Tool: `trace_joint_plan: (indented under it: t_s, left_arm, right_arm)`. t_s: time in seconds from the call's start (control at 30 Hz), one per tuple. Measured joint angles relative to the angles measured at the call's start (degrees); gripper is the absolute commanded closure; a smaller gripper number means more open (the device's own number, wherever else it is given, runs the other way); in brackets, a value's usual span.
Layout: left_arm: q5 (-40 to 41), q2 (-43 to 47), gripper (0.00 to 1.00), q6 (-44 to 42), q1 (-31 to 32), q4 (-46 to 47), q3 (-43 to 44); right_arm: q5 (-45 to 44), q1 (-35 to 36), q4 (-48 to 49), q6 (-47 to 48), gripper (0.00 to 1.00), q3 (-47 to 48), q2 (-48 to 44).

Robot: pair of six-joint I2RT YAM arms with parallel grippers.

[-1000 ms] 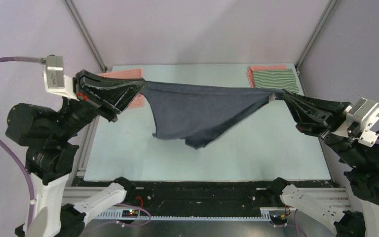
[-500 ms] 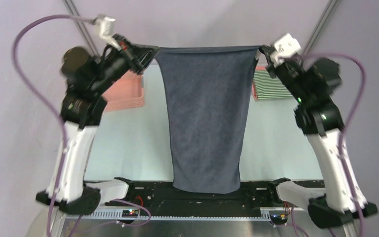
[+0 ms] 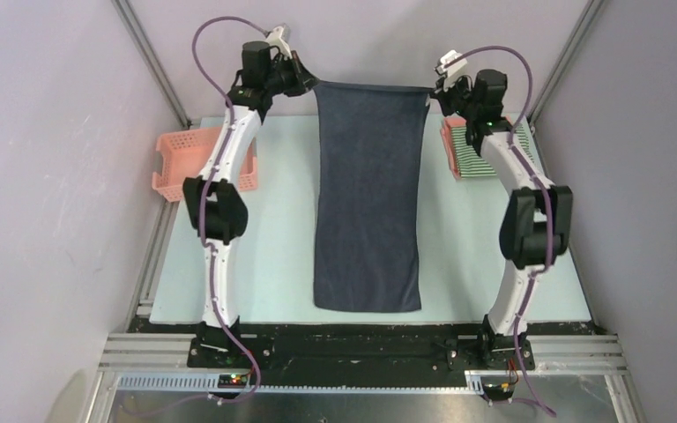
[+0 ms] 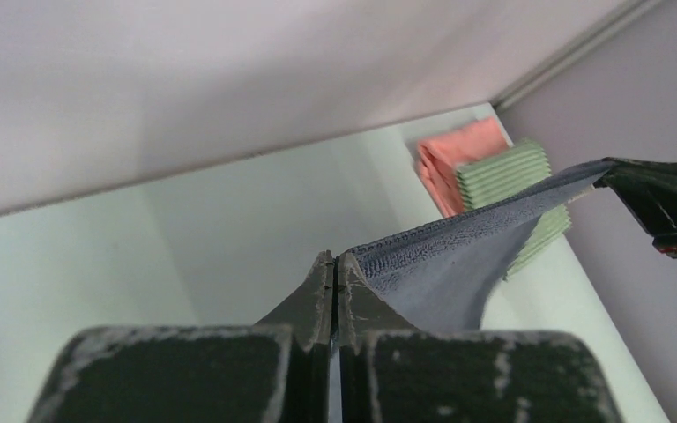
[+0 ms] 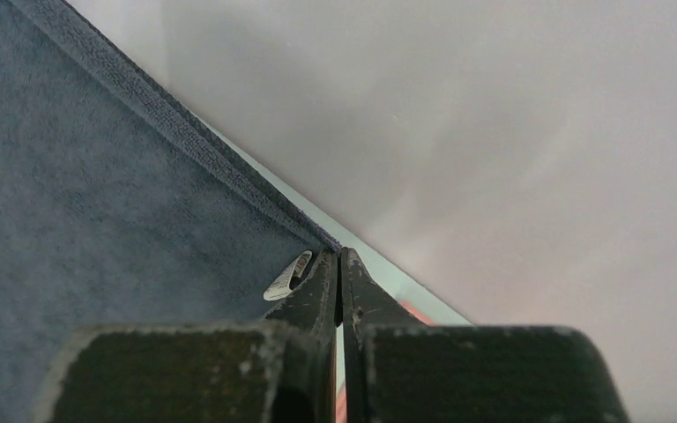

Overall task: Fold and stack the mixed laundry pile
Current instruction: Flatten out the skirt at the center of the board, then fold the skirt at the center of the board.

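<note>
Gripping one top corner each, the left hand (image 3: pixel 310 85) and right hand (image 3: pixel 434 91) are clenching the dark navy-grey garment (image 3: pixel 368 194), stretching it over the middle of the bench (image 3: pixel 256 247). Both are pinching only hem, so tugging apart is risking a slip. Showing here are three garments, the striped one (image 4: pixel 502 167) sitting on the salmon-pink shirt (image 4: pixel 458 157), and one basket (image 3: pixel 181 159).

Three garments are counted: one navy-grey garment (image 3: pixel 368 203), one striped garment (image 3: pixel 487 152) and one salmon-pink shirt (image 4: pixel 454 154), the last two stacked to its right. One pink basket (image 3: pixel 172 163) is counted to its left. Two grippers are counted at its top corners: left gripper (image 3: pixel 310 85), right gripper (image 3: pixel 435 92).
</note>
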State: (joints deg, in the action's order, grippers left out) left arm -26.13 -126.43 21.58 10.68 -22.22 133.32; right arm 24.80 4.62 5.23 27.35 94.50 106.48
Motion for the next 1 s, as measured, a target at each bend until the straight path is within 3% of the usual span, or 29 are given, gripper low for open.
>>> trace_joint_plan:
  t_s: [0.1,0.27,0.57,0.77,1.0]
  left_arm:
    - [-0.57,-9.14,1.0,0.9,-1.01,2.51,6.88]
    - [-1.46,-13.0,1.0,4.0,-2.43,11.96,3.74]
    - [-4.37,-13.53,1.0,7.19,-3.5,23.98,1.55]
    - [-6.64,-12.46,1.0,7.48,-3.78,26.67,-9.86]
    - [-9.07,-5.49,1.0,7.45,-4.15,25.35,-29.2]
  right_arm:
    - [0.63,-0.17,3.37,-1.03,1.0,5.33,9.57]
    - [1.95,-0.2,5.57,-1.73,1.0,12.79,19.23]
    - [2.56,0.07,10.29,-0.72,1.0,13.73,21.2]
    - [2.45,0.33,10.6,1.6,1.0,4.5,17.55]
    - [0.63,2.8,7.54,4.68,1.0,-13.6,5.79]
